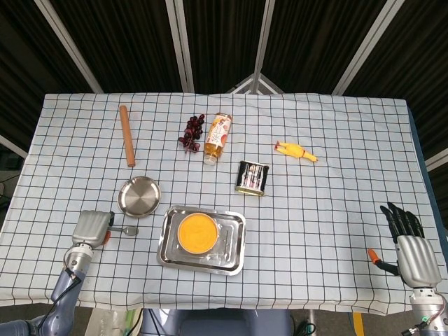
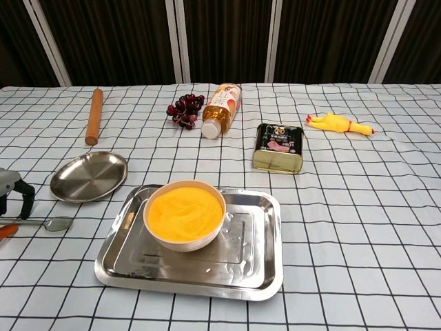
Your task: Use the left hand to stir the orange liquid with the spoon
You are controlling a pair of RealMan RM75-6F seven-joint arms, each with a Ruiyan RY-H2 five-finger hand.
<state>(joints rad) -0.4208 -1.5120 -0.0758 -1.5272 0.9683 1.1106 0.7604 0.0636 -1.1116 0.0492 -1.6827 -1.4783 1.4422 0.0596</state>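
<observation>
A white bowl of orange liquid stands in the left part of a steel tray near the table's front. Left of the tray, the metal spoon lies flat on the cloth with its bowl end pointing right. My left hand hovers over the handle end; one finger curves down behind the handle and an orange-tipped thumb sits in front, neither clearly touching it. My right hand rests at the front right with its fingers spread and nothing in it.
A small steel plate sits just behind the spoon. Further back are a wooden rolling pin, dark grapes, a lying bottle, a tin can and a yellow rubber chicken.
</observation>
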